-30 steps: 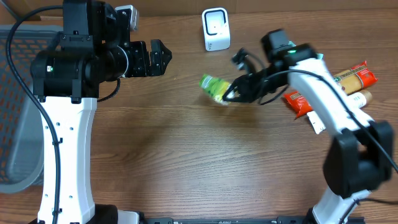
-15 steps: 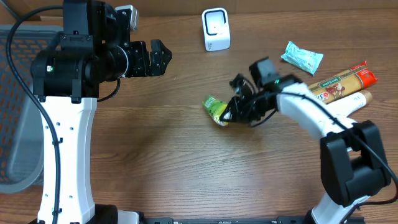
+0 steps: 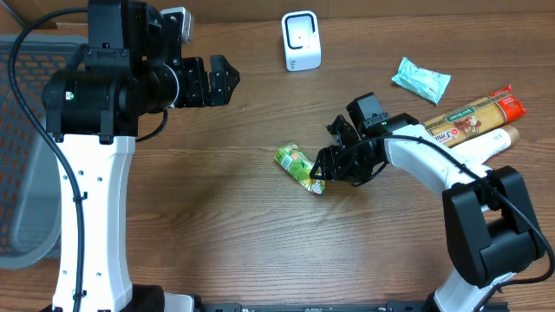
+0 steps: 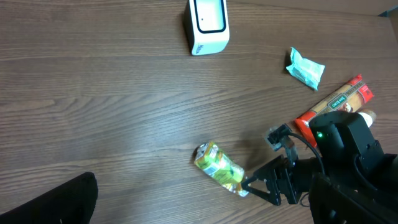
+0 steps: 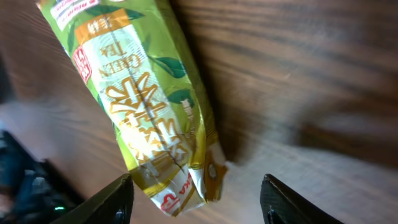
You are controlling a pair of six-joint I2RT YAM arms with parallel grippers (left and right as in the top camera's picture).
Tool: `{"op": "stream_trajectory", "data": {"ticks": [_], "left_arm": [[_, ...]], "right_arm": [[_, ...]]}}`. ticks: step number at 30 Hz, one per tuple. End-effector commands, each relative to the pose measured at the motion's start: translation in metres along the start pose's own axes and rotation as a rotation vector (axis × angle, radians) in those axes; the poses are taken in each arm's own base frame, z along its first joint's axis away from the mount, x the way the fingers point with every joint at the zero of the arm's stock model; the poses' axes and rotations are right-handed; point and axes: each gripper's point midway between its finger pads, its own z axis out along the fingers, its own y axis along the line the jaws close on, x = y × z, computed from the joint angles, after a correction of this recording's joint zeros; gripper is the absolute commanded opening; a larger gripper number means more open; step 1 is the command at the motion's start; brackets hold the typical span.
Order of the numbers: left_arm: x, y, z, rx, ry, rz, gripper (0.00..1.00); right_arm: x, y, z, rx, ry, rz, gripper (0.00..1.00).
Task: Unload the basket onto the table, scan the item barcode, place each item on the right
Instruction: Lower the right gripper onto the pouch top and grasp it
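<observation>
Since a second ago your right gripper [image 3: 318,177] has lowered the green tea packet [image 3: 296,164] onto the worktop [image 3: 217,225], and its jaws now stand apart, astride the packet's loose end.

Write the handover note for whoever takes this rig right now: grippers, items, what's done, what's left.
Left gripper: open, empty, held up at its own side of the table.
Right gripper: open and low, jaws either side of one end of the green tea pouch, not clamping it.
The pouch lies flat mid-table. The white scanner stands at the far edge, well apart from it. A teal packet and a long red-ended packet lie on the right arm's side.
Done: nothing visible confirms a scan.
Left: grip the pouch and show its barcode to the scanner.
</observation>
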Motion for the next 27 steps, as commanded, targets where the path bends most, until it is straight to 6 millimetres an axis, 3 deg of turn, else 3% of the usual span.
{"op": "stream_trajectory", "data": {"ticks": [1, 10, 14, 21, 27], "left_arm": [[-0.002, 0.002, 0.002, 0.0, 0.0, -0.003, 0.99], [-0.002, 0.002, 0.002, 0.0, 0.001, -0.003, 1.0], [-0.002, 0.001, 0.002, 0.001, 0.001, -0.003, 0.99], [-0.002, 0.002, 0.002, 0.0, 0.0, -0.003, 0.99], [-0.002, 0.002, 0.002, 0.0, 0.0, -0.003, 0.99]], "right_arm": [[-0.011, -0.014, -0.004, 0.111, -0.05, -0.138, 0.65], [-0.011, -0.001, 0.011, 0.19, -0.046, -0.416, 0.65], [-0.014, 0.004, 0.02, 0.189, -0.058, -0.444, 0.64], [-0.013, -0.007, 0.034, 0.194, -0.029, -0.422, 0.63], [-0.018, -0.013, 0.036, 0.223, -0.043, -0.426, 0.54]]}}
